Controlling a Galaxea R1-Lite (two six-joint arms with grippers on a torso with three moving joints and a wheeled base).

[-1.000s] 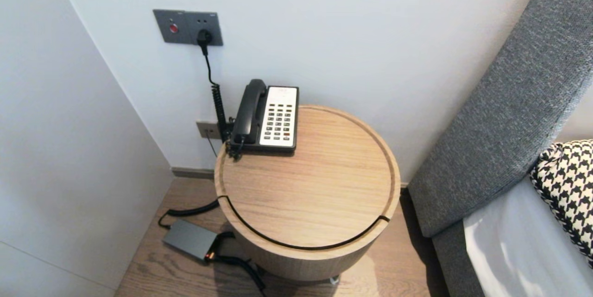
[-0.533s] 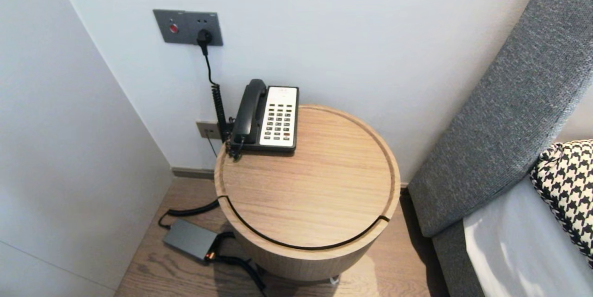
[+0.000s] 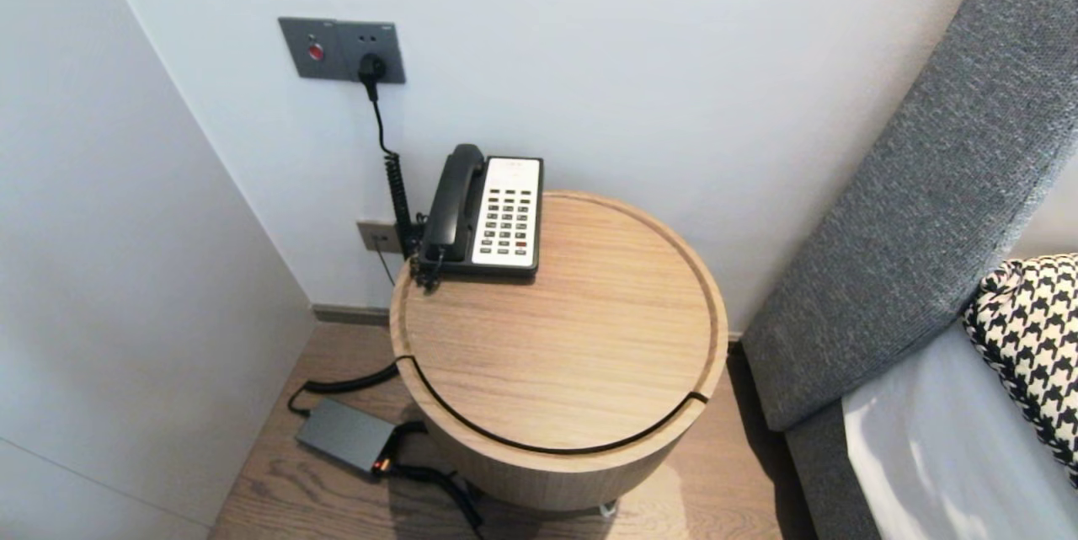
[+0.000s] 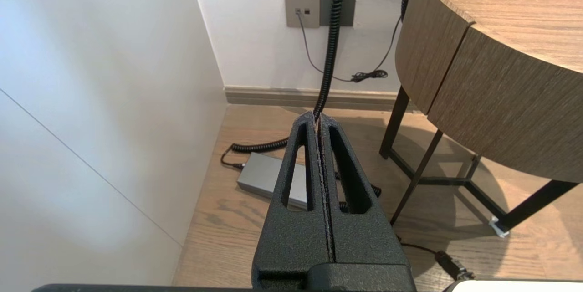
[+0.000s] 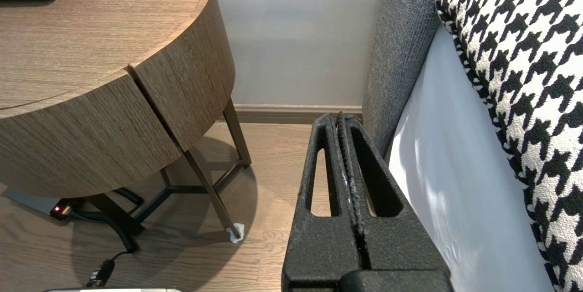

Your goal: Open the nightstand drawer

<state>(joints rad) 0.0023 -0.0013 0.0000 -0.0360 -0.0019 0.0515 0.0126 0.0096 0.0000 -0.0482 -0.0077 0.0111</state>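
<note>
A black desk telephone (image 3: 487,213) with a white keypad panel sits at the back left of a round wooden side table (image 3: 581,371), its handset resting in the cradle. Neither arm shows in the head view. My left gripper (image 4: 318,116) hangs low beside the table's left side, above the floor, shut with nothing between its fingers. On the table's other side my right gripper (image 5: 339,117) is parked low by the bed, shut and empty too.
A coiled black cord (image 3: 396,186) runs from the grey wall socket plate (image 3: 341,49) down to a grey power box (image 3: 347,435) on the wooden floor. A grey upholstered headboard (image 3: 926,186) and a houndstooth pillow (image 3: 1032,338) stand at the right. White walls close the left and back.
</note>
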